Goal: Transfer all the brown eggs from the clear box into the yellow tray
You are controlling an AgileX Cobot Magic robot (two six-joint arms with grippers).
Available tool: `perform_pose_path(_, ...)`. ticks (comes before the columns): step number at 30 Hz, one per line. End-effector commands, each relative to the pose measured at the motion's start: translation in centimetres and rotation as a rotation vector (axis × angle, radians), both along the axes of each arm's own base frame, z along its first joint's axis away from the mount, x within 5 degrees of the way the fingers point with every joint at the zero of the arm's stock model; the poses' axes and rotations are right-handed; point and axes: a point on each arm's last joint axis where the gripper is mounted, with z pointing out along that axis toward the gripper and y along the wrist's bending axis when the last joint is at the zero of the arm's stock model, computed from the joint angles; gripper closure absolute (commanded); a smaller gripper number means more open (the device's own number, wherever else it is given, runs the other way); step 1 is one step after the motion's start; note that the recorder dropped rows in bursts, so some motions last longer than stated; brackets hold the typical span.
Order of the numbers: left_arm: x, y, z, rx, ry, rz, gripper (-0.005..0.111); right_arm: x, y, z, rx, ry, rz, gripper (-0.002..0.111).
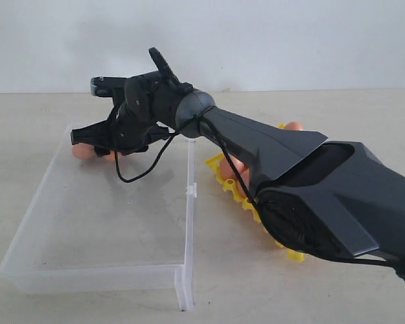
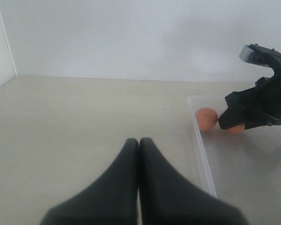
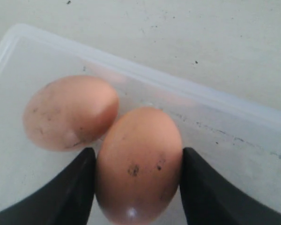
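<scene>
Two brown eggs (image 1: 82, 150) left, far corner of the clear box (image 1: 88, 277).
Outside: your right gripper (image 1: 101, 142) reaches there, yellow tray (image 1: 219, 174) beside. Left wrist: left gripper (image 2: 139, 145), jaws pressed together above the worktop (image 2: 61, 122). Right wrist: jaws pinch one egg (image 3: 138, 164); lift straight, clear of its touching neighbour (image 3: 70, 112).

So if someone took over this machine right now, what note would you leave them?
Left gripper: shut, empty, over the table beside the clear box.
Right gripper: pads against both sides of one egg in the box's far corner, a second egg beside it.
Done: some eggs sit in the yellow tray; the arm hides the count.
Left: lift this egg across, then the second; no others show in the box.
</scene>
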Motion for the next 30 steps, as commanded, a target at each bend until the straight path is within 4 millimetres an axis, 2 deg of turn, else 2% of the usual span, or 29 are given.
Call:
perform_pose_path(1,0.0,0.0,0.2,-0.004,-0.009,-0.004,0.111,-0.7,-0.5,4.0,-0.012,0.013,0.012,0.109)
perform_pose_path(3,0.0,0.0,0.2,-0.004,-0.009,-0.004,0.111,-1.5,-0.5,5.1,-0.077,0.005,0.066,0.109)
perform_pose_path(7,0.0,0.0,0.2,-0.004,-0.009,-0.004,0.111,-3.7,-0.7,5.9,-0.333,-0.025,0.188,0.109)
perform_pose_path(10,0.0,0.0,0.2,-0.004,-0.009,-0.004,0.111,-4.8,0.4,8.5,-0.288,-0.106,0.223,0.109)
perform_pose_path(14,0.0,0.0,0.2,-0.004,-0.009,-0.004,0.111,-7.5,2.3,13.8,-0.185,-0.263,0.304,0.109)
perform_pose_path(16,0.0,0.0,0.2,-0.004,-0.009,-0.004,0.111,-8.5,2.7,15.2,-0.169,-0.298,0.330,0.109)
perform_pose_path(19,0.0,0.0,0.2,-0.004,-0.009,-0.004,0.111,-9.3,2.8,15.7,-0.165,-0.279,0.372,0.109)
perform_pose_path(22,0.0,0.0,0.2,-0.004,-0.009,-0.004,0.111,-9.7,2.4,15.6,-0.176,-0.255,0.403,0.109)
perform_pose_path(24,0.0,0.0,0.2,-0.004,-0.009,-0.004,0.111,-10.1,1.7,16.3,-0.151,-0.243,0.417,0.109)
perform_pose_path(30,0.0,0.0,0.2,-0.004,-0.009,-0.004,0.111,-12.9,-1.9,20.6,-0.101,-0.432,0.457,0.109)
